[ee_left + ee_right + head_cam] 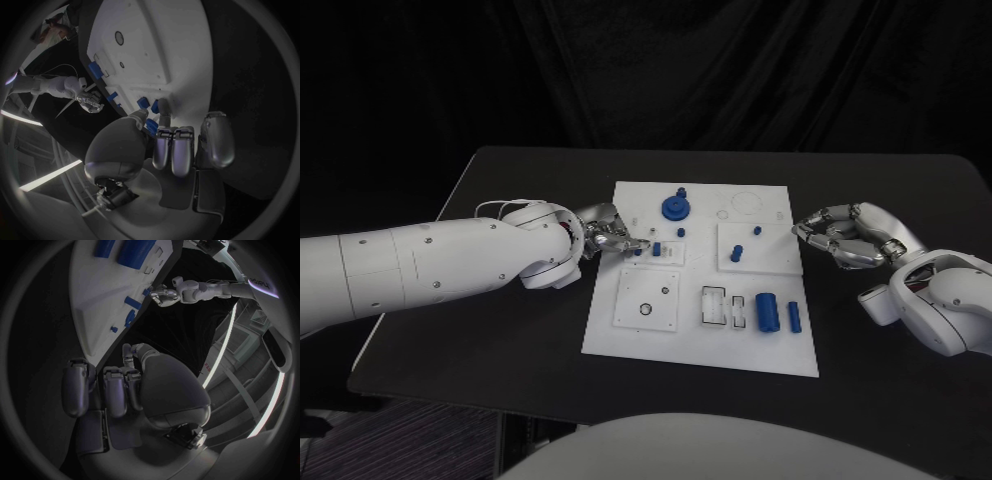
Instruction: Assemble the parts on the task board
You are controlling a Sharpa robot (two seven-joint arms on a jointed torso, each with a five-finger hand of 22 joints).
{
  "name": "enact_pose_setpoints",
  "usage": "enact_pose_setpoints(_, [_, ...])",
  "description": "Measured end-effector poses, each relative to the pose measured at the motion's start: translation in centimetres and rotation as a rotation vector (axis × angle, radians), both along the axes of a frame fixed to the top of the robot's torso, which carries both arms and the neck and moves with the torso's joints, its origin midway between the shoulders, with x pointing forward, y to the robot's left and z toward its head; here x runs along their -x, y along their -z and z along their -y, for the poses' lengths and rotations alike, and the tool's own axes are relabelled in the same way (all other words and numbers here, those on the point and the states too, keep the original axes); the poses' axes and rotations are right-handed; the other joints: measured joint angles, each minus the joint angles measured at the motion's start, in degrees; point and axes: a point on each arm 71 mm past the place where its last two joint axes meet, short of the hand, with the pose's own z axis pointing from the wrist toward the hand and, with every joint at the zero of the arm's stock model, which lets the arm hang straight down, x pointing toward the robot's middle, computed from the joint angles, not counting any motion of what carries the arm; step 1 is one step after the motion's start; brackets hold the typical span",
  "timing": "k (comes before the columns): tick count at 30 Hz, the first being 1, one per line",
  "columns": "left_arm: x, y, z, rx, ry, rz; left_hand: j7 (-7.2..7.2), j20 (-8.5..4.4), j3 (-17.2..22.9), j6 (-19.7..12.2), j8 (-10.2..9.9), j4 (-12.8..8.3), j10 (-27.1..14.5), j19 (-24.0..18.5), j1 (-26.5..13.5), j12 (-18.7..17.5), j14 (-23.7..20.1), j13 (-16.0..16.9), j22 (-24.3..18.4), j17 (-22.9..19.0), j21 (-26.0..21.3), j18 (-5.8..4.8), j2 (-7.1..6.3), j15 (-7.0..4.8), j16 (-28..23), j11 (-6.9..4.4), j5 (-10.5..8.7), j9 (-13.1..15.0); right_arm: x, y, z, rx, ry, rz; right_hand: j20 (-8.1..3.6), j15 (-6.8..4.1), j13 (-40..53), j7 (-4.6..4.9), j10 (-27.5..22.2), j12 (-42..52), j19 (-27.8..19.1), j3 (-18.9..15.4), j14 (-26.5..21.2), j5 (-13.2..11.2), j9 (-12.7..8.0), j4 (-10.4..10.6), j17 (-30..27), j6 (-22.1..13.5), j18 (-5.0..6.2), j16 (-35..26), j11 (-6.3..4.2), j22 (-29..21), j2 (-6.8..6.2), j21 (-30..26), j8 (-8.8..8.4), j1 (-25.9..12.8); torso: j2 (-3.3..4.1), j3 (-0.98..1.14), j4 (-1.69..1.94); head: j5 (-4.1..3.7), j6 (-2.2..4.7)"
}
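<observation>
The white task board (632, 335) lies in the middle of the black table. On it stand a round blue gear-like part (678, 207) and several small blue pegs. A blue cylinder (767, 310) and a thinner one (795, 317) lie near its right front. My left hand (606, 236) is at the board's left edge. In the left wrist view a small blue part (152, 128) sits on the board beyond my left hand's (169, 145) thumb and fingers, the fingertips above the board (156, 45). My right hand (849, 236) hovers at the board's right edge, fingers curled in, holding nothing.
The black table (502, 330) has bare room to the left, right and front of the board. The right wrist view shows the board (94, 315), the blue cylinders (134, 250) and, across it, my left hand (164, 294).
</observation>
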Motion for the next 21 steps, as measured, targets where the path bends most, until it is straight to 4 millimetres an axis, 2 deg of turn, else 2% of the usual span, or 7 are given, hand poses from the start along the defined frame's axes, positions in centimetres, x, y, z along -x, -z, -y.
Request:
enact_pose_setpoints(3, [-0.02,0.0,-0.01,-0.001,0.0,0.0,0.11,0.0,-0.9,-0.1,0.0,0.8,0.0,0.0,-0.5,0.0,0.0,0.0,0.0,0.0,-0.3,0.0,0.07,0.0,0.0,0.0,-0.51,-0.1,0.0,0.0,0.0,0.0,0.0,0.0,0.0,0.0,0.0,0.0,0.0,0.0,0.0,0.0,0.0,0.0,0.0,0.0,0.0,0.0,0.0,0.0,0.0,0.0,0.0,0.0,0.0,0.0,0.0,0.0,0.01,-0.01,0.0])
enact_pose_setpoints(6, [-0.04,-0.01,-0.02,-0.002,0.0,0.001,0.31,0.0,-3.1,-0.3,-0.3,2.3,0.0,0.0,-1.9,0.0,0.0,0.0,0.0,0.0,-0.5,0.0,0.97,0.0,0.0,0.0,-1.07,-0.2,-0.01,0.01,-0.01,0.0,0.0,-0.001,0.0,0.0,0.0,0.0,0.0,0.0,0.0,0.0,0.0,0.0,0.0,0.0,0.0,0.0,0.01,0.0,0.0,0.0,0.0,0.0,0.0,0.0,0.0,0.0,0.01,-0.01,0.0])
enact_pose_setpoints(8, [-0.06,-0.01,-0.04,-0.002,-0.001,0.001,0.31,0.0,-3.7,-0.3,-0.4,2.6,0.0,0.0,-2.0,0.0,0.0,0.0,0.0,0.0,-0.5,0.0,1.11,0.0,0.0,0.0,-1.07,-0.4,-0.01,0.01,-0.02,0.0,-0.001,-0.001,0.0,0.0,0.0,0.0,0.0,0.0,0.0,0.0,0.0,0.0,0.0,0.0,0.0,0.0,0.0,0.0,0.0,0.0,0.0,0.0,0.0,0.0,0.0,0.0,0.01,-0.01,0.0])
enact_pose_setpoints(13, [-0.13,-0.02,-0.13,-0.003,-0.004,0.003,0.52,0.2,-6.4,-0.5,-0.4,2.7,0.2,-0.2,-4.6,0.0,0.2,0.0,0.0,0.0,-0.7,0.0,2.53,0.21,0.0,0.19,-1.07,-0.4,-0.02,0.02,-0.04,0.0,-0.001,-0.002,0.0,0.0,0.0,0.0,0.0,0.0,0.0,0.0,0.0,0.0,0.0,0.0,0.0,0.0,0.0,0.0,0.0,0.0,0.0,0.0,0.0,0.0,0.0,0.0,0.01,0.09,0.0])
enact_pose_setpoints(17, [-0.16,-0.06,-0.16,0.004,-0.005,0.014,0.98,0.2,-9.1,-1.3,-0.4,2.8,0.0,-0.2,-7.5,0.0,0.1,0.0,0.0,0.0,-0.7,0.0,4.92,0.36,0.0,0.39,-1.29,-0.1,-0.03,0.02,-0.04,0.0,-0.002,-0.002,0.0,0.0,0.0,0.0,0.0,0.0,0.0,0.0,0.0,0.0,0.0,0.0,0.0,0.0,0.0,0.0,0.0,0.0,0.0,0.0,0.0,0.0,0.03,-0.01,0.01,0.1,0.0])
enact_pose_setpoints(21, [-0.19,-0.19,-0.2,0.029,-0.005,0.052,0.7,0.2,-11.9,-2.0,1.4,2.8,0.0,-0.2,-9.4,0.0,0.0,0.0,0.0,0.0,-0.2,0.0,6.8,0.42,0.0,0.39,-0.14,2.0,-0.03,0.02,-0.03,0.0,-0.001,-0.002,0.0,0.0,0.0,0.0,0.0,0.0,0.0,0.0,0.0,0.0,0.0,0.0,0.0,0.0,0.0,0.0,0.0,0.0,0.0,0.0,0.0,0.0,0.04,-0.02,0.04,0.01,0.0])
